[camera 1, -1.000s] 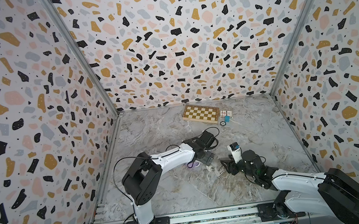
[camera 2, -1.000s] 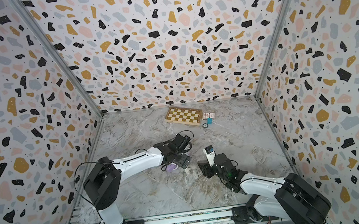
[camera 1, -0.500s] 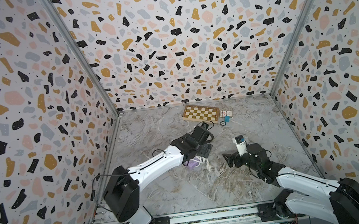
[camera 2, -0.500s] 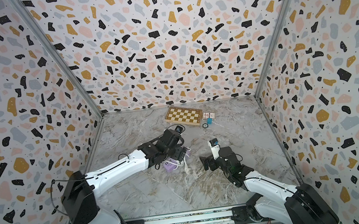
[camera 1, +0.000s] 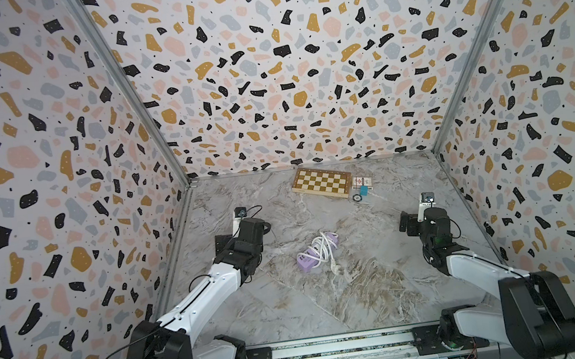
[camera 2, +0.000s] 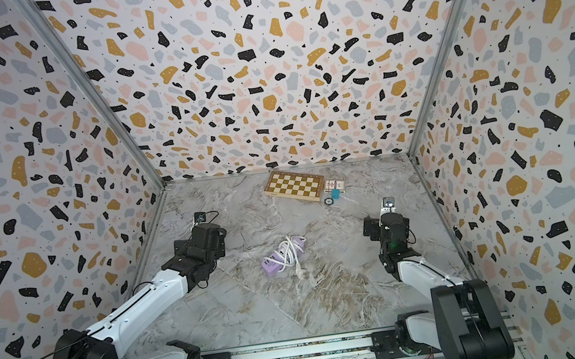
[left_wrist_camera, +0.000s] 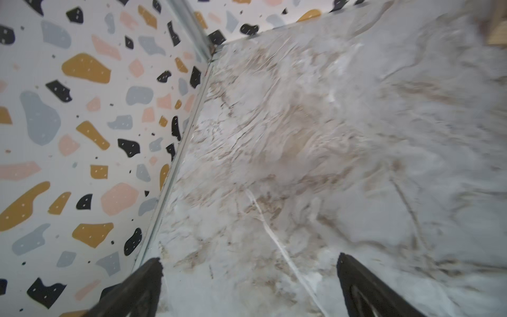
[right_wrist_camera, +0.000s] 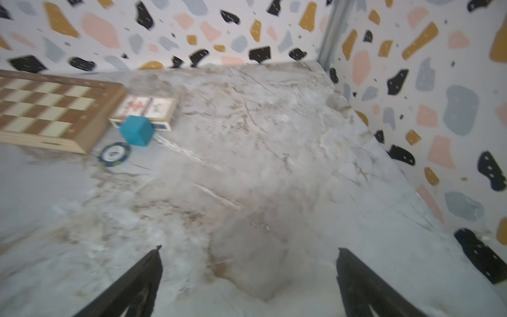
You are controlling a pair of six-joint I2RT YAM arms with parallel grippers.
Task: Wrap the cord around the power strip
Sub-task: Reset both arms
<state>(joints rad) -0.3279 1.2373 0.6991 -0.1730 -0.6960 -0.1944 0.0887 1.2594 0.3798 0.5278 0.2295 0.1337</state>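
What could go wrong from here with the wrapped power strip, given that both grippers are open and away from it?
The cord lies in loose loops over the power strip, and its plug rests untucked on the table, so the coils may slacken or slip off. The left gripper and right gripper are both open and empty, so nothing restrains the cord. A return reach might snag a loop.

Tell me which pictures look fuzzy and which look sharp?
In both top views the power strip and cord look sharp; the left wrist view smears the marble table; the right wrist view blurs the chessboard and blue cube.
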